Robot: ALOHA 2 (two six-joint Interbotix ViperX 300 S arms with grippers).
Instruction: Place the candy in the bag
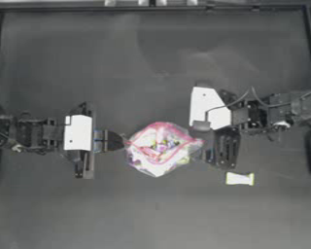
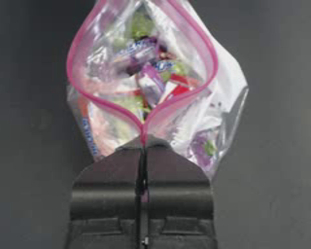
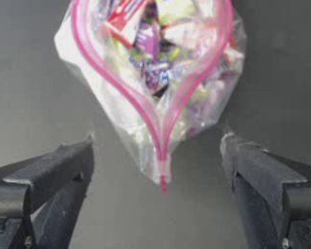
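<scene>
The bag sits near the middle of the dark table, standing with its mouth pulled open upward, the pink-red strip tracing a loop around the opening and the multicoloured sweets showing through the crinkly plastic. The left gripper reaches in from the left and has its jaws pressed together on one end of the bag's mouth; in the left wrist view the two dark jaws meet flat with the pink strip pinched between them (a sliver of pink shows right down the seam). The right gripper is at the bag's opposite side, just beside it, and its jaws stand spread wide. From the right wrist view the near corner of the bag hangs between those open jaws with dark table visible on either side of it, so nothing is gripped there. The candy, a small pale yellowish-white wrapped piece, lies flat on the table outside the bag, a little off from the right gripper and toward the table's near edge, touching neither the bag nor either gripper.
</scene>
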